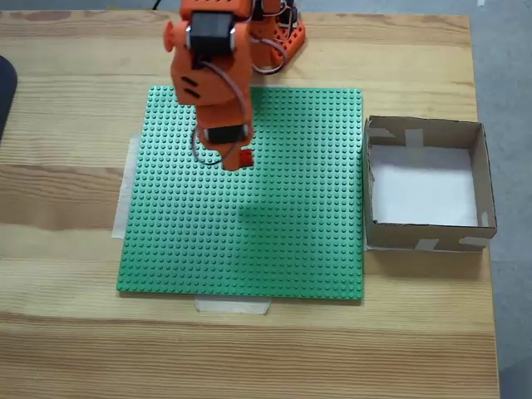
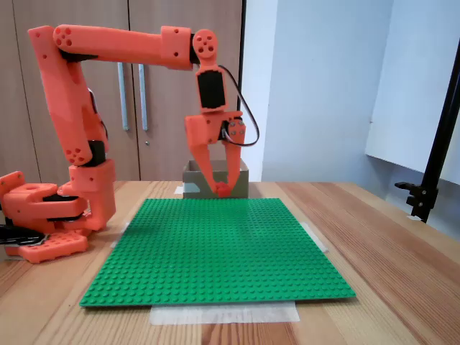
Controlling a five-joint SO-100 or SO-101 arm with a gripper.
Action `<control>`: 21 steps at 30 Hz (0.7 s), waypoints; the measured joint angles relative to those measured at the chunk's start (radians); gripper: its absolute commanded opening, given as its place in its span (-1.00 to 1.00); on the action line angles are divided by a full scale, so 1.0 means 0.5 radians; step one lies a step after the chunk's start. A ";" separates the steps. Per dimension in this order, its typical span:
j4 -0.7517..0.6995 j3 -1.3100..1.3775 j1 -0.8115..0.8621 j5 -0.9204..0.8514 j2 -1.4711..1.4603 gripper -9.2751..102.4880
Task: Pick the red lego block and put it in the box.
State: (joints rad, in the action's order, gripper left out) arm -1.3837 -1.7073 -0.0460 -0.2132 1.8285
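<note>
Your claw point(image 2: 223, 188) is closed down on the red lego block point(image 1: 244, 156), fingers pinched to a narrow V w/ the brick caught at the very tips. In the side fixed view the block point(image 2: 223, 190) hangs clear above the green baseplate point(image 2: 215, 251), so it's lifted, not seated on the studs. In the top fixed view the brick shows upper-centre of frame, just below the arm point(image 1: 212, 66), over the upper-middle part of the baseplate point(image 1: 249, 233).

The box point(image 1: 428, 184) sits at the right of that frame, touching or just beside the baseplate's right edge, white bottom bare. In the side view it's behind the claw, mid-frame point(image 2: 192, 180).

Handling, as I judge it: the brick is rigid, very light, hard plastic w/ smooth slick sides. It won't deform, so grip depends on friction only, and a tip-only pinch can let it twist or pop out if you swing fast. Best hold is across two flat opposite side walls, not corners or studs; can't tell from here which faces you've got. Move it across to the box smoothly, get it over the near wall, release low inside so it doesn't bounce off the bench point(image 1: 66, 349) side.
</note>
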 measured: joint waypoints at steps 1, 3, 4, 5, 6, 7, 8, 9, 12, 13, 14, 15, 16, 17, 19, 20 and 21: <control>-0.025 0.028 -0.031 0.021 0.000 -0.82; -0.049 0.080 -0.074 0.058 0.000 -0.81; -0.061 0.101 -0.092 0.074 0.000 -0.81; -0.067 0.123 -0.104 0.089 0.000 -0.80; -0.077 0.141 -0.120 0.104 0.000 -0.80; -0.083 0.160 -0.138 0.117 0.000 -0.80; -0.083 0.175 -0.160 0.129 0.000 -0.80; -0.086 0.187 -0.184 0.141 0.000 -0.80; -0.104 0.227 -0.252 0.181 0.000 -0.80; -0.110 0.242 -0.273 0.196 0.000 -0.80; -0.123 0.261 -0.298 0.215 0.000 -0.81; -0.129 0.288 -0.322 0.230 0.000 -0.81; -0.135 0.316 -0.353 0.249 0.000 -0.81; -0.144 0.347 -0.380 0.264 0.000 -0.81; -0.150 0.393 -0.426 0.298 0.000 -0.82; -0.150 0.411 -0.442 0.310 0.000 -0.82; -0.150 0.426 -0.454 0.322 0.000 -0.82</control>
State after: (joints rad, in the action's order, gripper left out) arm -1.4588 -1.4941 -0.2730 -0.0522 1.8285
